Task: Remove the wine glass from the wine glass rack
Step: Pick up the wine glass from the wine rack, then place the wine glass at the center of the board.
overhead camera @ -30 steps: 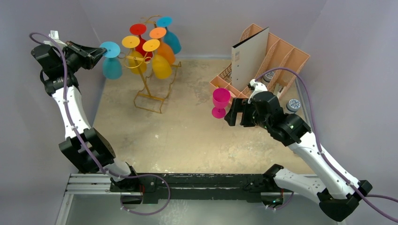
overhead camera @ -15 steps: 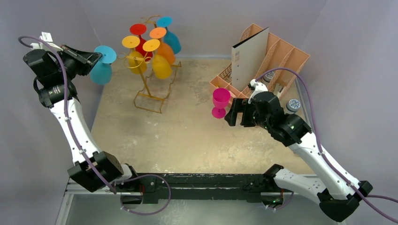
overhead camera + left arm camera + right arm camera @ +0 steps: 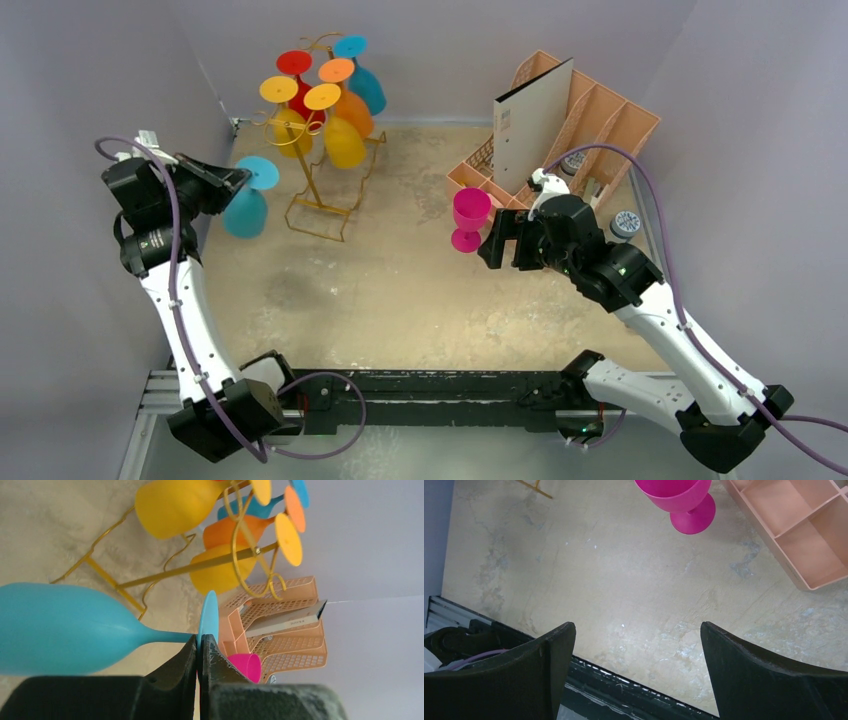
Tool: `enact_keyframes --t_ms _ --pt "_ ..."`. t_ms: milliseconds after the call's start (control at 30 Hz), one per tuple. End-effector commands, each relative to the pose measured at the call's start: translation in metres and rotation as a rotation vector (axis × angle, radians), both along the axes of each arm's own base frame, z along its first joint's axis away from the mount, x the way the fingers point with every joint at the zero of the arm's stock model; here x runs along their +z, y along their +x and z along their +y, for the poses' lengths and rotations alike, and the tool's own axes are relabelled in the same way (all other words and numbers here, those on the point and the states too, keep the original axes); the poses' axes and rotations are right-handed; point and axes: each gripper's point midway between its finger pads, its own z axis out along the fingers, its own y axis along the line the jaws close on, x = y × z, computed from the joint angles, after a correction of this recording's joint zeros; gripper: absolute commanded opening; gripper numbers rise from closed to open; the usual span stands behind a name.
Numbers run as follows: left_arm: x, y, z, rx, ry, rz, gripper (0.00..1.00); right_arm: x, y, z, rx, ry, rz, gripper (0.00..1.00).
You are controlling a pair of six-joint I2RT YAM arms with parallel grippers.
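While left hand [image 3: 238, 179] clamps teal wine glass [image 3: 245, 212] beside gold rack [image 3: 200, 565], right hand [image 3: 506, 241] hovers spread apart.

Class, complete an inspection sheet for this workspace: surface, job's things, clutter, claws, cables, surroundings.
Surface: mottled beige tabletop.
Job's things: tall gold wire rack holds five coloured plastic glasses upside down; light blue plastic wine glass is off it.
Clutter: pink plastic goblet upright; peach slotted organiser with a white folder.
Claws: left claw shut on the blue glass's foot; right claw open, empty.
Cables: purple cable along each arm.
Surroundings: plain lilac walls.
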Motion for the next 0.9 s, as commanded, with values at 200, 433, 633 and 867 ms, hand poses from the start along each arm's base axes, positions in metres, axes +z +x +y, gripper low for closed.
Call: enact_keyframes --t_ms 200,433,633,867 --pt "-0.049 -0.03 -0.071 -0.229 -0.065 0.046 0.0 0.01 0.007 0.009 0.008 0.05 -0.054 0.96" --pt "-0.046 -0.051 -0.126 -0.557 -0.049 -0.021 0.0 0.009 0.008 0.025 0.043 0.091 -0.012 0.96" --pt "-0.043 -0.064 -0.174 -0.803 -0.017 -0.071 0.0 0.015 0.003 0.051 0.141 0.189 0.023 0.96" --pt "-0.051 -0.081 -0.233 -0.988 0.05 -0.108 0.0 0.032 -0.013 0.086 0.31 0.33 0.072 0.89"
